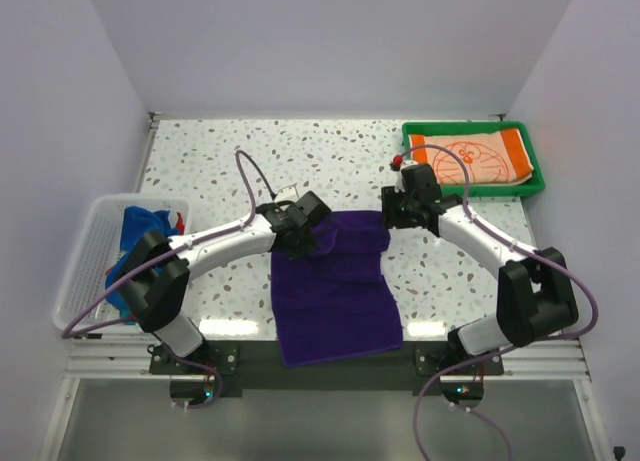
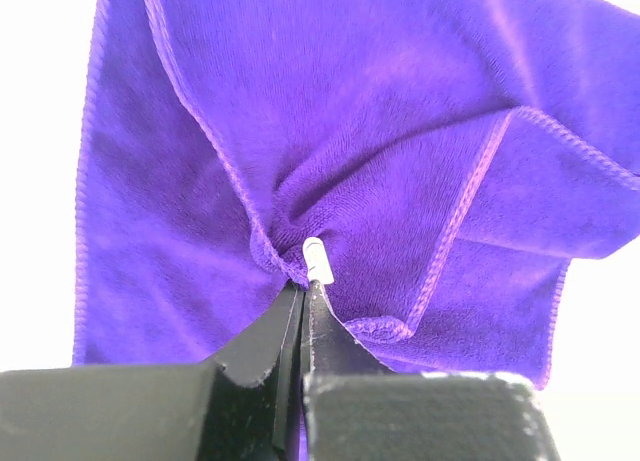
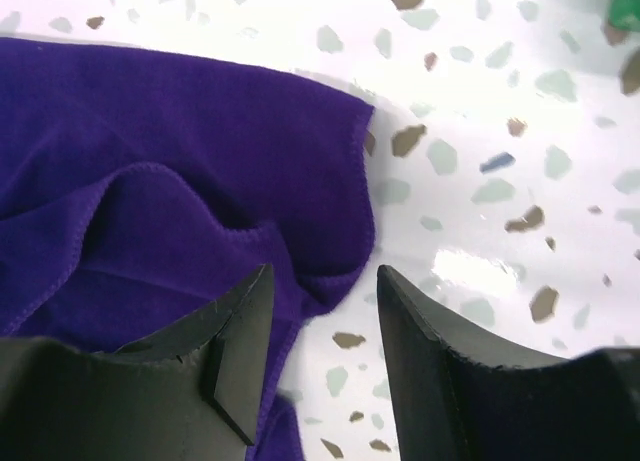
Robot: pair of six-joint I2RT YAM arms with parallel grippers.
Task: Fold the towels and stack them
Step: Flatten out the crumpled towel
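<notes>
The left gripper [image 2: 303,286] is clamping the purple towel [image 2: 380,121] at eleven o'clock. The right gripper [image 3: 325,276] is gaping astride its one-o'clock corner.

Dark purple towel [image 1: 335,301], far edge rumpled

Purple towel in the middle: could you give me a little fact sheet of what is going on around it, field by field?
purple towel: lies between the two arms, far edge rumpled
left gripper: shut, pinching a bunched fold of the purple towel
right gripper: open, jaws either side of the towel's far right corner
green tray: far right, holds a folded orange towel with a cartoon face
white basket: left side, blue cloth inside
</notes>
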